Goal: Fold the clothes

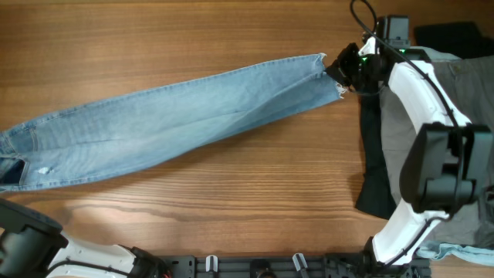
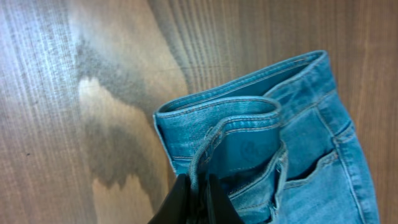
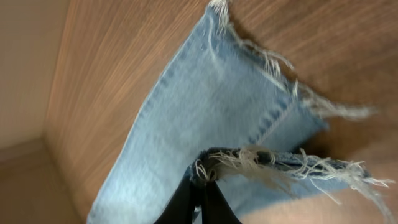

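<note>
Long light-blue denim jeans (image 1: 170, 120) lie stretched across the table, waist at the far left, frayed hems at the upper right. My right gripper (image 1: 342, 71) is shut on the frayed hem (image 3: 214, 171) and pinches its folded edge. My left gripper (image 2: 198, 186) is shut on the jeans' waistband (image 2: 236, 118) by the pocket; in the overhead view its jaws are out of frame at the left edge. Grey-khaki trousers (image 1: 455, 100) and a black garment (image 1: 378, 170) lie at the right under the right arm.
Another black item (image 1: 448, 32) sits at the top right corner. A strip of light-blue cloth (image 1: 455, 251) shows at the bottom right. The left arm's base (image 1: 46, 247) is at the bottom left. Bare wooden table (image 1: 247, 193) lies in front of the jeans.
</note>
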